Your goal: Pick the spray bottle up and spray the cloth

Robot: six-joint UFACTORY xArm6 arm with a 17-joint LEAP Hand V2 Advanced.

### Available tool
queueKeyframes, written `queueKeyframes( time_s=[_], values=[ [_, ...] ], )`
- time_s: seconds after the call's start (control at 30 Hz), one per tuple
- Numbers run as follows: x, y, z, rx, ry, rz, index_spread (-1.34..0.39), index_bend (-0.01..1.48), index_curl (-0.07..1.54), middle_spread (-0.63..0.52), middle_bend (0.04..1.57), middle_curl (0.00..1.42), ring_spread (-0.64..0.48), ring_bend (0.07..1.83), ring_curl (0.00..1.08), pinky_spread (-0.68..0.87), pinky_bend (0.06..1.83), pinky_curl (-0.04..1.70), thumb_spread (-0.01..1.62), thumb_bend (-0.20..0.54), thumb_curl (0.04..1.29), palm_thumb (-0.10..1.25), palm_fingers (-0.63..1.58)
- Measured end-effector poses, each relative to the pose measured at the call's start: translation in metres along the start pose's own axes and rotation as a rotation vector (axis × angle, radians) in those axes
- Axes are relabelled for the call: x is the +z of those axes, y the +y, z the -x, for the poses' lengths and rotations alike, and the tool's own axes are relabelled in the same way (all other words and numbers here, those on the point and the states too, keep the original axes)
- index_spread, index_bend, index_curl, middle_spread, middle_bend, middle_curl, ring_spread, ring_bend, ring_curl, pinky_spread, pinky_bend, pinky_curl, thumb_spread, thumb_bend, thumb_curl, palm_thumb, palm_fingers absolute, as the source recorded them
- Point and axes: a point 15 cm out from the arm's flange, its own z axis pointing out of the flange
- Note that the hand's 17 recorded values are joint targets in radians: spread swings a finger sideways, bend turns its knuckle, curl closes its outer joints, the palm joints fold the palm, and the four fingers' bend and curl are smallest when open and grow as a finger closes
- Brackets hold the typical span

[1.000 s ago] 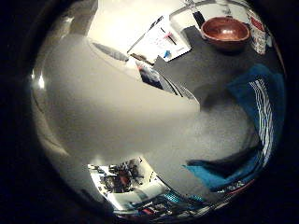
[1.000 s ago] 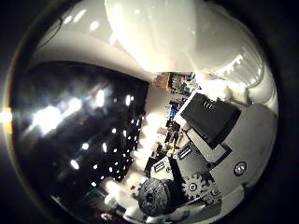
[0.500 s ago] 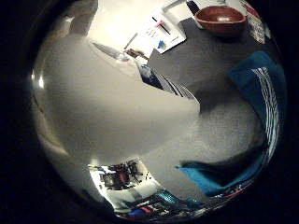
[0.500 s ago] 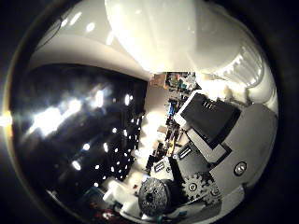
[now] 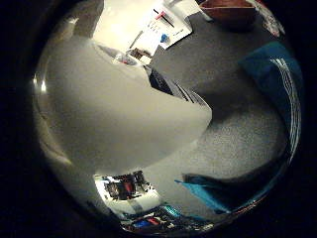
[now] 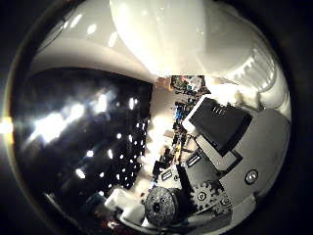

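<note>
My hand [image 6: 220, 161] wraps bottle [image 5: 119, 129], held tight against palm. Cloth [image 5: 277, 84] on grey table [image 5: 233, 144]; bowl [image 5: 228, 10], papers [image 5: 163, 25] beyond.

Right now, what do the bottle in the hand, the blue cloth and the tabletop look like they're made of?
Spray bottle: smooth white plastic, probably, judging by its soft sheen and even curve. Blue cloth: woven fabric, going by its folds and pale stripes. Table: dark grey with a matte, speckled grain, perhaps a mat or felt; hard to say.
</note>
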Motion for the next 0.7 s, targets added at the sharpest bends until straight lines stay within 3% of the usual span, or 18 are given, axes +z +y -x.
queueKeyframes(
  time_s=[0.5,0.7],
  values=[
    [-0.011,0.013,-0.022,0.019,0.024,0.005,-0.26,1.1,0.95,-0.11,1.39,0.7,-0.2,1.4,0.71,-0.17,0.98,1.43,0.45,-0.023,1.01,1.03,1.11],
    [-0.021,0.014,-0.031,0.019,0.032,-0.006,-0.27,0.98,0.93,-0.12,1.28,0.67,-0.2,1.34,0.68,-0.21,0.98,1.29,0.52,-0.035,0.95,0.96,1.08]
  ],
)
